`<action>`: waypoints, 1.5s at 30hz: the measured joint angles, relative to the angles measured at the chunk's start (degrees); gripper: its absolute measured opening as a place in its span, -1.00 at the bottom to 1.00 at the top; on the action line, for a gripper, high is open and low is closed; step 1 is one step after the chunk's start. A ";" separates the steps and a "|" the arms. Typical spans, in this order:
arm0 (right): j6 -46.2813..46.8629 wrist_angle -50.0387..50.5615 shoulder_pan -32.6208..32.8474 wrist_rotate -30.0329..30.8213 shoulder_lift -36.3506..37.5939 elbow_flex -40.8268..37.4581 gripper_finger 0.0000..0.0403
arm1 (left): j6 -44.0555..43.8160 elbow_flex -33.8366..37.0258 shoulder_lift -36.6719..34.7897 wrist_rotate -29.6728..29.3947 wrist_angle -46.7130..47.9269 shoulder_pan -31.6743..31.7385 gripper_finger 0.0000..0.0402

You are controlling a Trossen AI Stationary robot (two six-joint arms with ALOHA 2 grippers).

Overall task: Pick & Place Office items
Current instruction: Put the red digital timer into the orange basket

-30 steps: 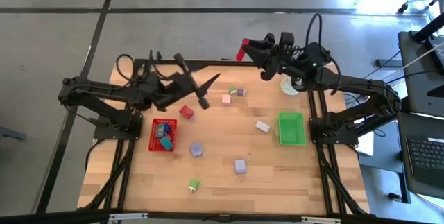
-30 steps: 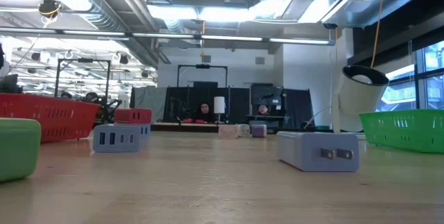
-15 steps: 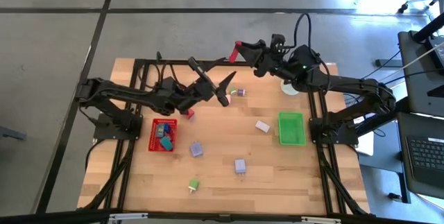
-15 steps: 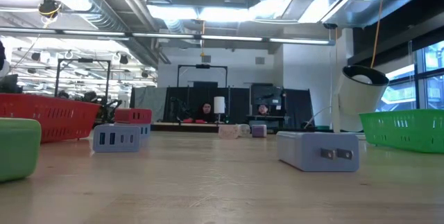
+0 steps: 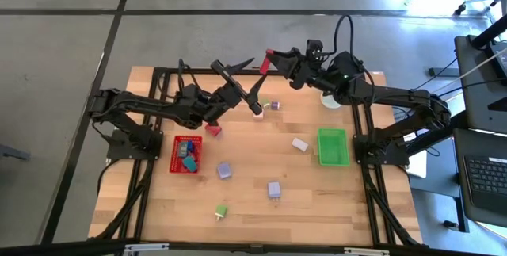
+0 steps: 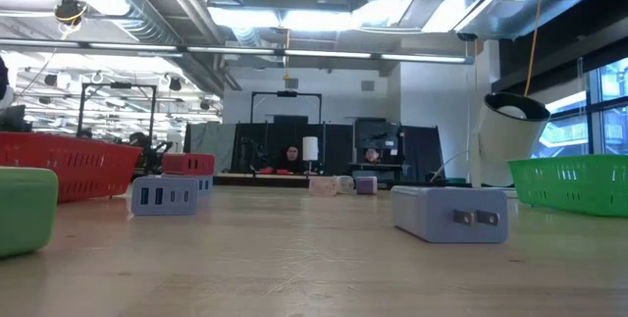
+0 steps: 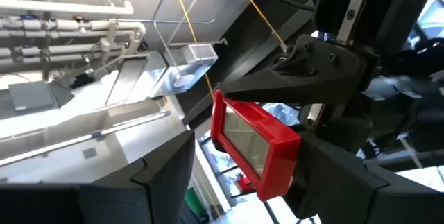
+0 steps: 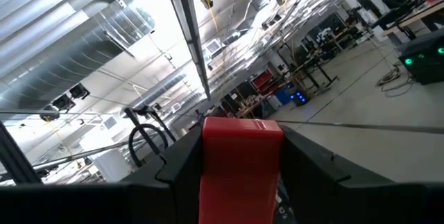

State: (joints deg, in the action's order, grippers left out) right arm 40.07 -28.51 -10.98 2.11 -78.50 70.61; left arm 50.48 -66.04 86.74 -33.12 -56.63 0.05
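Already a few small blocks (image 5: pixel 188 157) lie in the flat red tray (image 5: pixel 177 142) near the table's (image 5: pixel 317 200) left edge. Others stay scattered on the wood. High above the far edge, the right gripper (image 5: pixel 272 56) clenches a red rectangular block (image 5: pixel 267 60), and the left gripper (image 5: pixel 242 78) stands spread open around it.

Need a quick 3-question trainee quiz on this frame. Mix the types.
1. True or false: the right end effector holds a red block above the table.
2. The left end effector is: A) open, close to the red block; B) shut on a green block; C) resting inside a tray.
3. What colour is the tray that has small pieces in it?

Key: 1 true; 2 A; 3 red.
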 joint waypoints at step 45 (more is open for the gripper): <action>-3.14 3.77 -4.00 -11.67 1.21 -0.02 0.54 | -0.41 0.00 -0.16 -2.07 1.01 0.09 -0.70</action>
State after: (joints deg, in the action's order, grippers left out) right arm 36.93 -24.74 -14.98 -9.56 -77.29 70.59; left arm 50.06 -66.04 86.59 -35.19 -55.61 0.14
